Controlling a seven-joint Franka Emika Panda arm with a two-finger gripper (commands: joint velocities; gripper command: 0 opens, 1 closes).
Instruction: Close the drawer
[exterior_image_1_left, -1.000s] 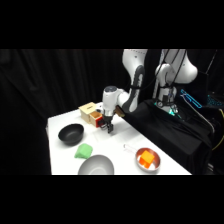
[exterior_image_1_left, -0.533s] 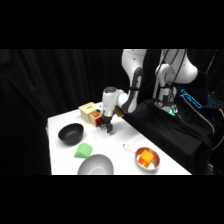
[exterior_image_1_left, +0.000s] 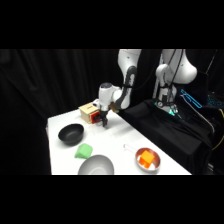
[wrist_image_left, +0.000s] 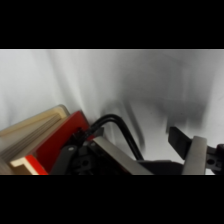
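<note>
Claw (exterior_image_1_left: 104, 121) was down low right against the red front of the drawer (exterior_image_1_left: 92, 117), at the far left end of the table (exterior_image_1_left: 125, 137) — looked lined up to push it into the tan box (exterior_image_1_left: 88, 108), I'd guess. Fingers sat spread apart in the wrist view, gripping nothing. How far out the drawer stuck was hard to tell — the box was cut off.

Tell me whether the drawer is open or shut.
Cannot tell for sure. The drawer shows its red front beside the tan box, but neither view shows clearly whether it sits flush.
</note>
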